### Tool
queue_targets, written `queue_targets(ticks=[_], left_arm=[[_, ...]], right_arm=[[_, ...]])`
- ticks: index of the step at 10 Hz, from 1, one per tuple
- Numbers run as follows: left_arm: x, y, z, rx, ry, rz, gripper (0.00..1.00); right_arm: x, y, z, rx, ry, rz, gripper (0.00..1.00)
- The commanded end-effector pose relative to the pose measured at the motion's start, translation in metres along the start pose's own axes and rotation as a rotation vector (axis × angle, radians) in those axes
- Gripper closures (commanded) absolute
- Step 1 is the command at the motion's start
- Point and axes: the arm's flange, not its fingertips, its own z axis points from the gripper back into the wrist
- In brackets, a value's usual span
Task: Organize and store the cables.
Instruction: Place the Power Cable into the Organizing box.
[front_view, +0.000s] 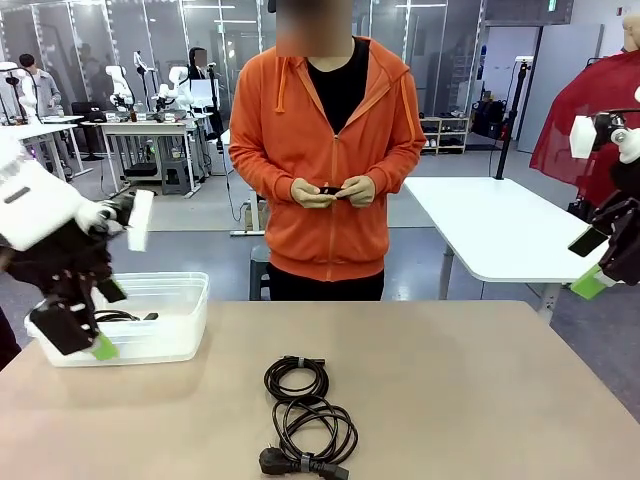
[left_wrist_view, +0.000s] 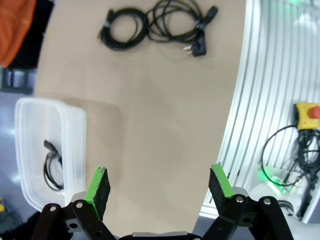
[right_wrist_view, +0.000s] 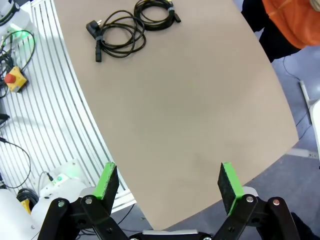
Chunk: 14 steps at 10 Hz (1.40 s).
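Three cables (front_view: 296, 378) (front_view: 312, 432) (left_wrist_view: 51, 165) are counted — two on the one table (front_view: 480, 400), one in the one bin (front_view: 188, 318). Two grippers are seen — left gripper (left_wrist_view: 160, 181), right gripper (right_wrist_view: 168, 183).

Robotics lab. White robot arm (front_view: 35, 205) mounted at a beige counter (front_view: 450, 380). Slotted aluminium baseplate (right_wrist_view: 60, 110) runs along its edge, with a yellow e-stop (right_wrist_view: 14, 80) and loose wiring (left_wrist_view: 287, 155) on it. Behind: open hall, grey floor (front_view: 430, 265), white worktables (front_view: 500, 225), glass partitions (front_view: 425, 40).
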Motion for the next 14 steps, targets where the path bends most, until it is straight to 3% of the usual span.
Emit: queue_targets(ticks=[1,6,9,14], left_arm=[[0.035,0.006,-0.028,-0.033,0.018,-0.115,0.0],[0.123,-0.018,-0.104,-0.182,-0.004,-0.269,0.0],[0.166,-0.031,-0.162,-0.294,-0.023,-0.223,0.0],[0.173,-0.043,-0.211,-0.242,0.036,-0.16,0.0]], right_arm=[[0.002,-0.001,0.002,0.001,0.007,-0.008,0.0],[0.002,-0.001,0.002,0.001,0.007,-0.008,0.0],[0.002,-0.001,0.002,0.001,0.007,-0.008,0.0],[0.002,-0.001,0.002,0.001,0.007,-0.008,0.0]])
